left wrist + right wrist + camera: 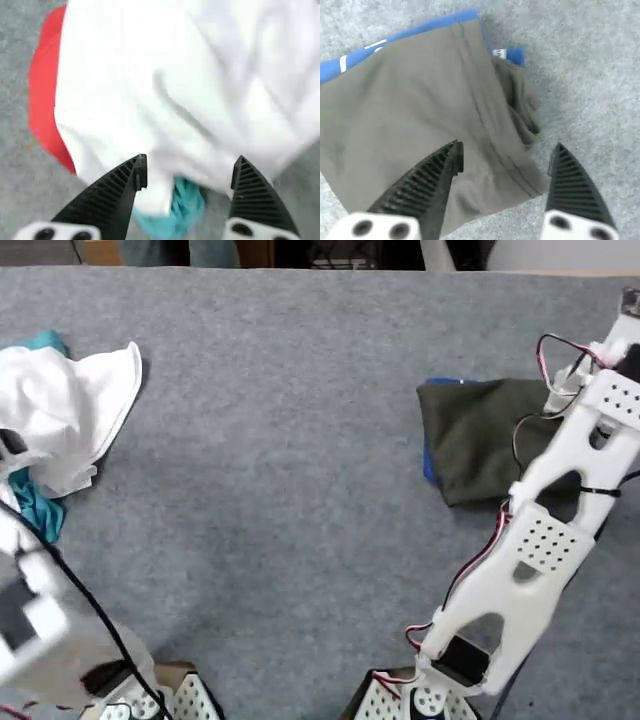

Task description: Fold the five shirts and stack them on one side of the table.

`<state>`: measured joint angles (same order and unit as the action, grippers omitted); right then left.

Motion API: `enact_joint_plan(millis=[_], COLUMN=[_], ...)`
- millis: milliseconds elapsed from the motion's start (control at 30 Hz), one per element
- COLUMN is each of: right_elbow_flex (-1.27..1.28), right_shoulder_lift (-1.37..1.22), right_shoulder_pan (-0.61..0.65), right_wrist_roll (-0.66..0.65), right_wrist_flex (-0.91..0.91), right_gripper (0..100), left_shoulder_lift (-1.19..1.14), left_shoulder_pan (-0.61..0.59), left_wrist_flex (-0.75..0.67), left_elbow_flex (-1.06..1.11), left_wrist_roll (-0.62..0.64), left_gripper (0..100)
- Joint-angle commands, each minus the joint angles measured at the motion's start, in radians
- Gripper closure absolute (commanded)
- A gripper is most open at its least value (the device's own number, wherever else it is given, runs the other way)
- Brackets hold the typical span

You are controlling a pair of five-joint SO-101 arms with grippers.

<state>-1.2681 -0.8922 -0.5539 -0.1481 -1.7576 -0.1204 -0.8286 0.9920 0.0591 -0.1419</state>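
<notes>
A crumpled white shirt [65, 410] lies at the table's left edge over a teal shirt [38, 508]. In the left wrist view the white shirt [190, 85] covers a red shirt [42, 95] and the teal shirt [182, 210]. My left gripper [189, 172] hangs open just above this pile. At the right, a folded olive shirt [480, 435] rests on a blue shirt [430, 462]. My right gripper [507, 160] is open above the olive shirt [415, 120], near its corner, with the blue shirt [395, 37] peeking out beyond it.
Grey felt [290, 460] covers the table. The white right arm [540, 540] stretches across the right side over the folded stack. The left arm [30, 610] and its black cable sit at the near left corner.
</notes>
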Motion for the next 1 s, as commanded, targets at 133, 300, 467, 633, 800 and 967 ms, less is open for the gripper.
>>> enact_joint_plan(millis=[133,300,467,633,800,967], right_elbow_flex=[0.047,0.047,0.047,0.047,0.047,0.047], right_shoulder_lift=[0.096,0.096,0.096,0.096,0.096,0.096], right_shoulder_pan=[0.023,0.021,0.021,0.021,0.021,0.028], right_wrist_roll=[0.011,0.011,0.011,0.011,0.011,0.011], right_wrist_flex=[-0.009,-0.009,-0.009,-0.009,-0.009,-0.009], right_gripper=[73.6,73.6,73.6,73.6,73.6,73.6], left_shoulder_lift=[-0.287,-0.245,-0.052,0.166,0.316,0.407], left_shoulder_pan=[-0.007,0.054,0.151,0.306,0.522,0.823], left_wrist_flex=[0.017,0.189,0.307,0.413,0.546,0.663], left_elbow_flex=[-0.292,-0.349,-0.355,-0.354,-0.354,-0.354], left_wrist_roll=[0.075,0.075,0.074,-0.003,-0.002,0.000], left_gripper=[96,97,97,97,97,97])
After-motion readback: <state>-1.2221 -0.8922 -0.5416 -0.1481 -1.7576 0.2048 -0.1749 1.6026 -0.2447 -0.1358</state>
